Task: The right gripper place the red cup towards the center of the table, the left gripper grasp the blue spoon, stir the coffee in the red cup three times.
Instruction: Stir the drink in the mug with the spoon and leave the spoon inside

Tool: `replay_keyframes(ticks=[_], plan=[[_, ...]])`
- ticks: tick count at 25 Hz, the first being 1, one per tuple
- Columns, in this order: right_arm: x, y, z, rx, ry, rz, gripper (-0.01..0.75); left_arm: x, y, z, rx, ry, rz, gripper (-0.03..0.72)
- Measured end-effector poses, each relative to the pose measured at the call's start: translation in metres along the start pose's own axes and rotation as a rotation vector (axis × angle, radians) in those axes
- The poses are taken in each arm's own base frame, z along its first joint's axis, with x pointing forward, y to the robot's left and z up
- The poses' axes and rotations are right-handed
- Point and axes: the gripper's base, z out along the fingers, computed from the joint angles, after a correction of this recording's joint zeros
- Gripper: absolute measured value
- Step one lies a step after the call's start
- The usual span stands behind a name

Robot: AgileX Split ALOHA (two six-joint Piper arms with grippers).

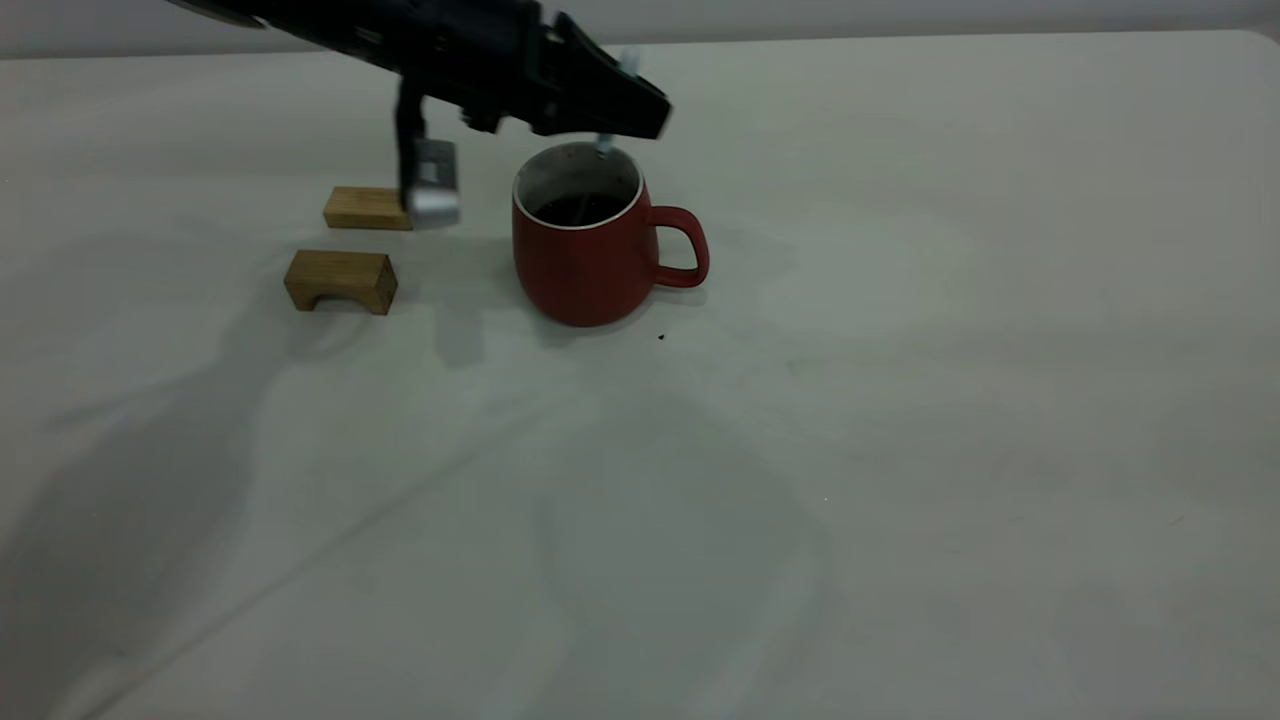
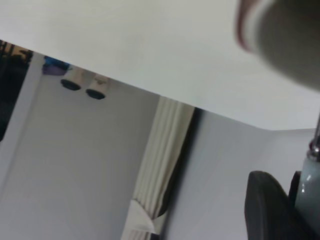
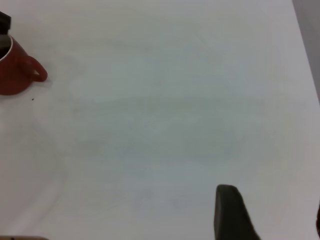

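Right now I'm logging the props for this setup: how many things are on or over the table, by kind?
Red cup: 1
Blue spoon, dipped in the cup: 1
Wooden blocks: 2
Left hand holding the spoon: 1
Right hand, far from the cup: 1
Total: 6

Two wooden blocks (image 1: pixel 342 280) — table's left

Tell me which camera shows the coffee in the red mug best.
The exterior view. It looks into the red mug and shows the dark coffee below the white rim, under the left gripper. The right wrist view catches only the mug's side at the frame edge; the left wrist view shows a blurred bit of rim, no coffee.
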Motion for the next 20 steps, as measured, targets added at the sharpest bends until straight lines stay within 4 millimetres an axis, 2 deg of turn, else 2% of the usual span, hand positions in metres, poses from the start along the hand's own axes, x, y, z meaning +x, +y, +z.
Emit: replay_keyframes(ticks=[4, 8, 15, 20], plan=[[0.000, 0.000, 0.000, 0.000, 0.000, 0.000, 0.442, -0.001, -0.009, -0.004, 0.081, -0.002, 0.060, 0.127], [0.000, 0.000, 0.000, 0.000, 0.000, 0.000, 0.442, 0.007, -0.007, 0.005, 0.117, 0.037, 0.119, 0.127], [0.000, 0.000, 0.000, 0.000, 0.000, 0.000, 0.442, 0.017, 0.011, 0.026, 0.043, 0.060, 0.159, 0.127], [0.000, 0.000, 0.000, 0.000, 0.000, 0.000, 0.442, 0.013, 0.013, 0.020, -0.027, 0.047, 0.130, 0.127]])
